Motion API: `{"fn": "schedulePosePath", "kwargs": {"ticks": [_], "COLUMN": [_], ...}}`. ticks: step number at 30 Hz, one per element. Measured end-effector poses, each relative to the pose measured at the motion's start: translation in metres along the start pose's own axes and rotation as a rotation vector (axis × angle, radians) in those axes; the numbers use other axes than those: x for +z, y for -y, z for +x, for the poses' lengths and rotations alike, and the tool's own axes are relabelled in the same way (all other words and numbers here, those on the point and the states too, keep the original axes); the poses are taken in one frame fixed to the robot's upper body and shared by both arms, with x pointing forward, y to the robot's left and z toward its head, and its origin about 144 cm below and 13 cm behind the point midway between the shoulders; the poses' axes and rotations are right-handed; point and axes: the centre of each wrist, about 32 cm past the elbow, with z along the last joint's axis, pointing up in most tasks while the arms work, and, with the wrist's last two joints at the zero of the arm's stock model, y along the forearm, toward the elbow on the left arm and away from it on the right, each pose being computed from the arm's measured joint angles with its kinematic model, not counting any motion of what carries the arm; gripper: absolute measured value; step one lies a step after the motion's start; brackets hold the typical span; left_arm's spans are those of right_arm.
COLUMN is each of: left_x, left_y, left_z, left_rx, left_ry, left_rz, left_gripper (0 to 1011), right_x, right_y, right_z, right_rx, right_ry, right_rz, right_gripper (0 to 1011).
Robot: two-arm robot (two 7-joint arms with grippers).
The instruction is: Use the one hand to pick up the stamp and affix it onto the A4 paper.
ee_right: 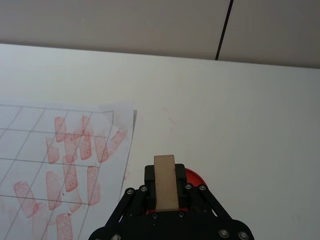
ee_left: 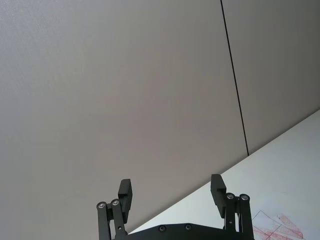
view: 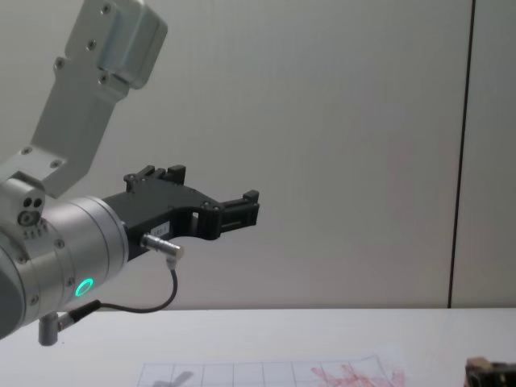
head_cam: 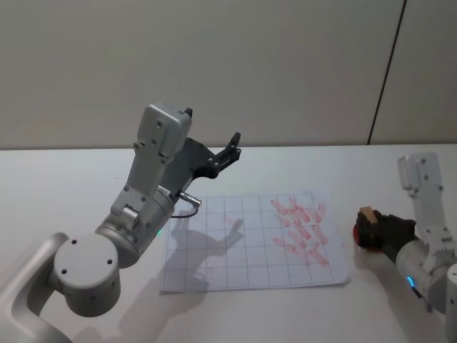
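Half the job, approx.: pickup looks done, the print on the sheet isn't. Your right gripper (head_cam: 374, 229) is clamped on the stamp (ee_right: 164, 182), fingers pinching its two sides w/ the wooden top sticking up btwn them, so you've got it in hand. It sits low at the right side of the table (head_cam: 71, 186), directly over a red ink pad (ee_right: 193, 176) whose rim peeks out beside the fingers. Can't tell whether the stamp face is touching the pad or hanging just above it, since the fingers hide the underside. The paper (head_cam: 235, 250) lies flat just to the left of the pad, near the gripper but apart from it. Its right-hand boxes carry a crowd of red smudges. The left-hand boxes are mostly blank w/ one faint mark near the top middle, so there's free room for a print. Left to do, in my judgement: lift off the pad, carry the stamp over the sheet, press it face down, raise it. Your left gripper (ee_left: 171, 190) is idle, held high above the paper's far-left part, fingers spread wide & holding nothing, pointing toward the wall.
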Motion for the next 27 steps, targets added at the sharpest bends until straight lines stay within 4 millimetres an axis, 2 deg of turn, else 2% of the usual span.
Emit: {"fn": "schedulePosePath", "kwargs": {"ticks": [16, 27], "left_x": [0.0, 0.0], "left_y": [0.0, 0.0], "left_z": [0.0, 0.0], "left_rx": [0.0, 0.0], "left_ry": [0.0, 0.0], "left_rz": [0.0, 0.0], "left_gripper": [1001, 1002], "right_x": [0.022, 0.026], "right_y": [0.013, 0.004], "right_z": [-0.009, -0.025], "right_rx": [0.109, 0.229], "right_ry": [0.05, 0.119], "right_rz": [0.116, 0.101], "right_gripper": [217, 217]}}
